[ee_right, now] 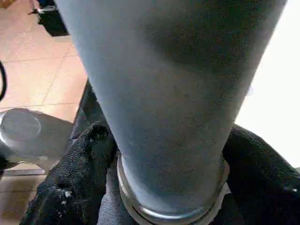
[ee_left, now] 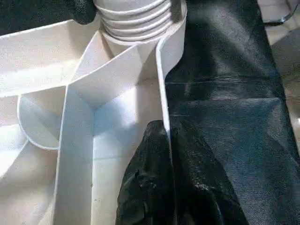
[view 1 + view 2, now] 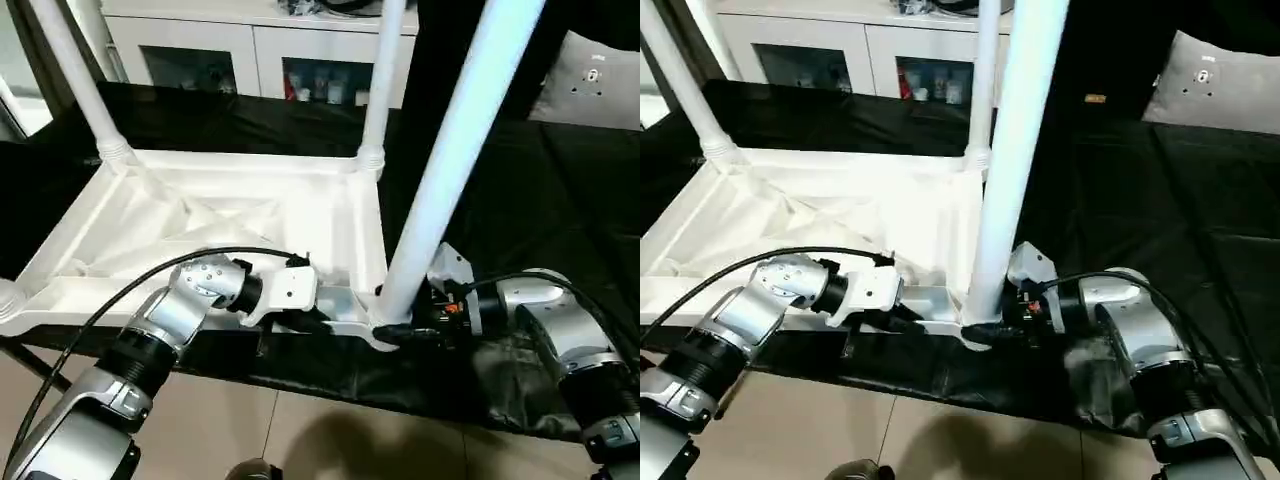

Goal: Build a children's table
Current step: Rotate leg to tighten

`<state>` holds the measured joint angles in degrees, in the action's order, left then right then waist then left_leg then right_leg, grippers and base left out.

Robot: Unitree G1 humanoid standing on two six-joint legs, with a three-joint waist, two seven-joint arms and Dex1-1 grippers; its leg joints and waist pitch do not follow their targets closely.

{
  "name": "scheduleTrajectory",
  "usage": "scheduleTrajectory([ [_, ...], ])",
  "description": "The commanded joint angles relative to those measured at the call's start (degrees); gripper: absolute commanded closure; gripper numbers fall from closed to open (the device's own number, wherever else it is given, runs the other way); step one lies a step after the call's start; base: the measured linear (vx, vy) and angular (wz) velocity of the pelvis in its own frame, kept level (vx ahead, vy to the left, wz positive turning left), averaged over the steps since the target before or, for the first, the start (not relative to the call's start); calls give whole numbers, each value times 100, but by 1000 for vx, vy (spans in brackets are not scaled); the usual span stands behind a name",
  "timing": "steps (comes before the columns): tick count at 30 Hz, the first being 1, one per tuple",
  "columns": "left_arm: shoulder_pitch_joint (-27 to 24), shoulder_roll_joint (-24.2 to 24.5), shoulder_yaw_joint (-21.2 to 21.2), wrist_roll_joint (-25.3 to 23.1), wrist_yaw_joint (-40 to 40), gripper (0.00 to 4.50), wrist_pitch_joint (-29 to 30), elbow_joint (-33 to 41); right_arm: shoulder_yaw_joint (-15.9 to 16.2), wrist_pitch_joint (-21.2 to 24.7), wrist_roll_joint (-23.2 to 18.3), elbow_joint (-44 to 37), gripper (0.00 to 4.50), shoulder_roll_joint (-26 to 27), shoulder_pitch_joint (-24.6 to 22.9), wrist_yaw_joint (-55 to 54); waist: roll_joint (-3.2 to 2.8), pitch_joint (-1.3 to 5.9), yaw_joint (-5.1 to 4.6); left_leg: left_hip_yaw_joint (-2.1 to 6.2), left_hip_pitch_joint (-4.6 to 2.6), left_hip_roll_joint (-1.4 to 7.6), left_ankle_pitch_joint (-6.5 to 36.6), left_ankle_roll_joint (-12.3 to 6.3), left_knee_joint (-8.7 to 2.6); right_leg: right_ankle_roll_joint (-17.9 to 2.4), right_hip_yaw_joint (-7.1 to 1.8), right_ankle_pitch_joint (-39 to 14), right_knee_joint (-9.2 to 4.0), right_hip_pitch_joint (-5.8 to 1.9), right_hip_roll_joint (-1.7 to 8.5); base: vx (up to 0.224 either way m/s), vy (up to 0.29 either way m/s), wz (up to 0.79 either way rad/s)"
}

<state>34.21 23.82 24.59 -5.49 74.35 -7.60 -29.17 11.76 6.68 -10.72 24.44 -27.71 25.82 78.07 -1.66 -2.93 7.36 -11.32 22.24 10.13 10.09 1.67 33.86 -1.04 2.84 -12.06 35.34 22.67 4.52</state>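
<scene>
Your right claw (image 3: pixel 400 332) straddles the base of the upright leg (image 3: pixel 450 160), fingers not visibly clamped, while your clenched left claw (image 2: pixel 164 187) pinches the tabletop's rim (image 2: pixel 164 93) just beside it.

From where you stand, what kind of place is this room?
Probably a home-like room: a white cabinet with glass doors at the back, a tiled floor, and a black-covered surface bearing the upturned children's table.
</scene>
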Motion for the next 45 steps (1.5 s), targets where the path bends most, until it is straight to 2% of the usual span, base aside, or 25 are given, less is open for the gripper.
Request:
scheduleTrajectory([
  [1,-29,39,352,-254,210,450,-93,-152,94,-46,-1,49,130,-13,-25,148,57,404,-17,138,-135,354,780,-452,-334,-1416,-221,-143,-334,-250,421,0,0,0],
  [2,-32,36,335,-246,224,450,-91,-162,88,-58,-12,65,153,0,-34,123,67,404,-11,134,-141,354,803,-445,-332,-1418,-222,-180,-337,-248,423,0,0,0],
  [6,-50,20,306,-180,250,450,-41,-163,84,8,-66,15,171,36,-94,127,71,401,7,140,-141,355,844,-405,-340,-1379,-224,-296,-342,-251,426,0,0,0],
  [7,-95,-7,270,-83,278,450,82,-88,103,53,-89,-23,175,58,-170,132,98,406,13,133,-143,354,809,-419,-334,-1377,-226,-264,-336,-253,425,0,0,0],
  [10,-154,-83,171,78,249,450,376,46,25,261,-234,-131,180,177,-254,28,86,411,29,135,-143,357,747,-439,-332,-1390,-219,-198,-322,-243,416,0,0,0],
  [12,-182,-148,100,169,194,450,593,127,-21,424,-284,-212,181,265,-285,-146,101,402,18,132,-140,358,738,-446,-340,-1395,-220,-175,-318,-246,412,0,0,0],
  [13,-201,-200,53,227,143,450,744,184,-42,500,-280,-260,181,332,-300,-307,94,396,18,131,-145,356,771,-428,-344,-1384,-221,-269,-331,-234,412,0,0,0],
  [14,-223,-343,-38,296,-74,450,1081,300,-102,722,-176,-270,181,545,-280,-893,60,379,19,137,-146,355,825,-402,-353,-1366,-223,-373,-351,-222,417,0,0,0],
  [16,-232,-467,-95,334,-256,450,1339,379,-174,877,-47,-176,182,758,-220,-1468,86,343,-46,143,-139,337,1059,-253,-389,-1297,-229,-778,-393,-224,416,0,0,0],
  [18,-185,-791,-234,333,-791,450,1758,411,-406,1028,-24,32,182,1189,-103,-2343,87,300,-184,175,-167,312,1535,20,-436,-1139,-242,-1670,-482,-202,437,0,0,0],
  [19,-106,-1128,-356,285,-1384,450,1991,353,-578,1140,-17,189,182,1521,-13,-2987,99,271,-254,195,-175,303,1734,98,-453,-1022,-247,-2099,-529,-190,444,0,0,0],
  [21,-77,-1247,-397,257,-1603,450,2055,324,-627,1194,8,219,182,1622,8,-3167,88,268,-313,226,-161,298,1843,161,-474,-928,-233,-2366,-547,-201,446,0,0,0],
  [22,-34,-1448,-439,224,-1897,450,2142,238,-691,1181,83,354,182,1795,67,-3528,85,276,-373,219,-180,302,1878,166,-478,-857,-244,-2327,-576,-181,429,0,0,0],
  [23,-8,-1573,-461,204,-2072,450,2195,181,-728,1162,136,444,182,1902,106,-3756,87,281,-384,224,-187,302,1874,163,-484,-863,-241,-2266,-582,-183,429,0,0,0],
  [24,67,-1782,-489,108,-2441,450,2232,24,-801,1127,185,591,182,2098,179,-4165,110,255,-418,216,-195,289,1932,127,-486,-860,-242,-2285,-607,-165,418,0,0,0],
  [25,92,-1849,-500,68,-2566,450,2249,-21,-825,1117,202,627,182,2164,198,-4302,107,258,-426,205,-226,269,1953,99,-471,-842,-253,-2365,-633,-150,421,0,0,0],
  [27,143,-1976,-530,-48,-2834,450,2306,-82,-887,1069,248,647,182,2309,216,-4584,98,256,-422,209,-218,272,1928,63,-480,-796,-257,-2429,-648,-161,429,0,0,0],
  [28,183,-2015,-537,-114,-2937,450,2303,-124,-935,976,186,594,126,2384,194,-4577,88,278,-404,209,-213,283,1817,24,-484,-759,-265,-2261,-645,-172,427,0,0,0],
  [31,198,-1998,-548,-167,-2974,450,2316,-117,-975,870,167,506,110,2392,152,-4554,82,297,-384,195,-182,291,1604,-63,-488,-879,-264,-1677,-588,-198,404,0,0,0],
  [34,171,-1883,-533,-251,-2966,450,2320,-83,-1045,817,98,350,78,2329,82,-4400,90,287,-374,181,-178,285,1528,-139,-486,-946,-266,-1527,-587,-213,410,0,0,0],
  [35,164,-1839,-524,-271,-2957,450,2301,-86,-1068,795,64,304,78,2301,61,-4330,90,287,-369,179,-177,285,1513,-151,-483,-950,-268,-1527,-588,-216,415,0,0,0],
  [40,110,-1499,-486,-346,-2670,450,2012,-153,-1010,475,24,21,22,1914,-129,-3703,108,292,-323,177,-163,296,1382,-242,-478,-925,-264,-1461,-586,-230,412,0,0,0],
  [45,86,-1160,-432,-398,-2323,450,1783,-228,-987,371,-22,-103,5,1488,-212,-3110,103,326,-294,165,-138,300,1026,-382,-443,-1111,-251,-760,-503,-259,407,0,0,0],
])
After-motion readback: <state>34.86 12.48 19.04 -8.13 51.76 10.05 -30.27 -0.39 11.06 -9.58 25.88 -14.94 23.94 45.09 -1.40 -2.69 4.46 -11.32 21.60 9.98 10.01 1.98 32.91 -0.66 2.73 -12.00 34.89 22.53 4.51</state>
